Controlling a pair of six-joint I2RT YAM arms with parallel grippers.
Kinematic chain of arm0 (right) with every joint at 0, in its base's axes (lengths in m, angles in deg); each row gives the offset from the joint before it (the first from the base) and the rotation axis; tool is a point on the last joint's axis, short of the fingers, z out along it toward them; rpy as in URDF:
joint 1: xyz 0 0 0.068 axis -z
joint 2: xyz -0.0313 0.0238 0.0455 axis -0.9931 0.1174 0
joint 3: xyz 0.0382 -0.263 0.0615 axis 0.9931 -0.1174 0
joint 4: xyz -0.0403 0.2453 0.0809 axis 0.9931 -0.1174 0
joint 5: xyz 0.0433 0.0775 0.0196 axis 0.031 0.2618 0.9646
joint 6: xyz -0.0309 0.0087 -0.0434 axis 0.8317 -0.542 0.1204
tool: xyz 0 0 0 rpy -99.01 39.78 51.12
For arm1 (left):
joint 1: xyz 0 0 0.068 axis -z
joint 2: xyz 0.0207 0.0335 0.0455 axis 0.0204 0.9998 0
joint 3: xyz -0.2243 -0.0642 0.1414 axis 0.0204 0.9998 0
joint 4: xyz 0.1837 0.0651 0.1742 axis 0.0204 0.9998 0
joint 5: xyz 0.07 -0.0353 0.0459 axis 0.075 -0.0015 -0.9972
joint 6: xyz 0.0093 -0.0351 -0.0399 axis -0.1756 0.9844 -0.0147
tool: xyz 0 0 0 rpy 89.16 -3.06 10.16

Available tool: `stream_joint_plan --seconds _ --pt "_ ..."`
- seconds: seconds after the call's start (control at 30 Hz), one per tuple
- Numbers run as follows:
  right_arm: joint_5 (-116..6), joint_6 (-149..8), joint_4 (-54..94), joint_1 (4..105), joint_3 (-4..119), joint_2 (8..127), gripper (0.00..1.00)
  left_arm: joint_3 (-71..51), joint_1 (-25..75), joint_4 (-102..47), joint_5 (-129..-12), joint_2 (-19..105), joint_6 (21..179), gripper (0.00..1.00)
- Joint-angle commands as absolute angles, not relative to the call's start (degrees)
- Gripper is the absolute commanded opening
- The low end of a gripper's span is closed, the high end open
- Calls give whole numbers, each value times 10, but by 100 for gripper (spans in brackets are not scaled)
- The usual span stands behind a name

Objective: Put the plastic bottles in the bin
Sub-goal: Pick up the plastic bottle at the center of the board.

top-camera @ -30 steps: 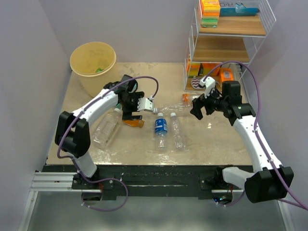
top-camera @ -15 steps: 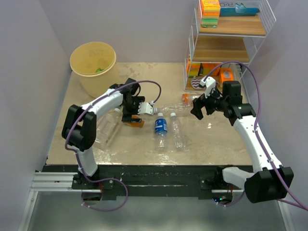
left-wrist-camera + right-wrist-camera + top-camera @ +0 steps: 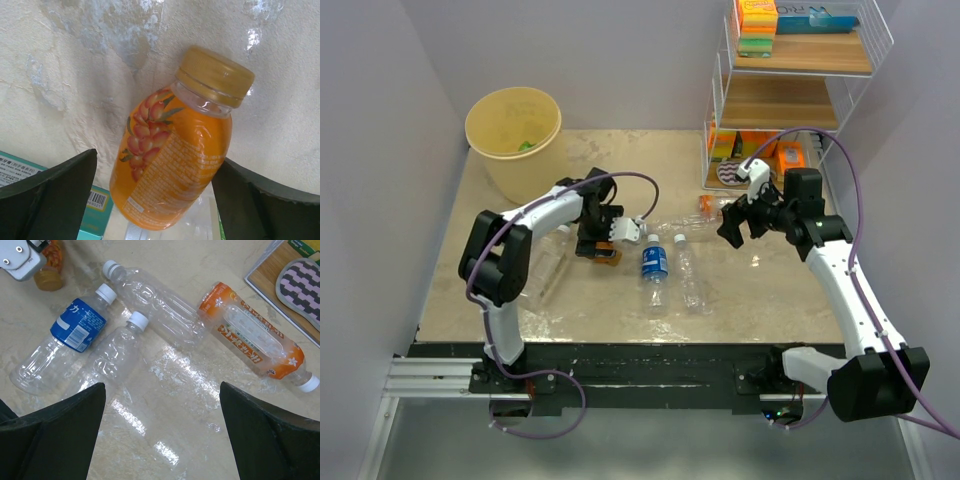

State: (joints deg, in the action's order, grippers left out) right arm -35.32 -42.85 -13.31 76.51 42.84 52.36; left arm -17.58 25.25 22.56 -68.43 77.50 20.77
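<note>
Beige tabletop [image 3: 770, 290]: left jaws wide, straddling orange bottle [image 3: 170, 165] (contact unclear); right jaws wide, empty.

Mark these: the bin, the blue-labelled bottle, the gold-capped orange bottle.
bin [image 3: 500, 172], top external view, front wall.
blue-labelled bottle [image 3: 79, 324], right wrist view, middle of its label.
gold-capped orange bottle [image 3: 170, 165], left wrist view, its labelled body.

Beige marbled tabletop [image 3: 770, 300], glossy, w/ bright glare patches mid & right. Pale lilac-grey walls close in on 3 sides: back wall [image 3: 620, 60], left wall [image 3: 370, 180], right wall [image 3: 920, 150]. White wire rack [image 3: 790, 102] w/ wooden shelves stands at tabletop's far right corner. Black strip [image 3: 640, 362] runs along near edge, aluminium rail [image 3: 425, 378] below near left corner. Grey floor [image 3: 650, 440] beneath.
</note>
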Motion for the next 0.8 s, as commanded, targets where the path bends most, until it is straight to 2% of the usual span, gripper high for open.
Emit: stream_joint_plan --seconds 0.0,0.43,0.53,0.67,0.77 --pt "-358 -420 -113 769 419 514 99 -162 258 201 -682 777 218 96" --pt "-358 -420 -118 770 419 509 99 -117 260 154 -684 759 246 88" --pt "-360 -420 -119 772 418 506 99 -110 260 149 -682 751 257 81" --pt "-361 -420 -120 772 413 497 99 -95 260 145 -685 734 274 66" --pt "-360 -419 -124 772 411 494 99 -83 260 145 -690 716 288 60"
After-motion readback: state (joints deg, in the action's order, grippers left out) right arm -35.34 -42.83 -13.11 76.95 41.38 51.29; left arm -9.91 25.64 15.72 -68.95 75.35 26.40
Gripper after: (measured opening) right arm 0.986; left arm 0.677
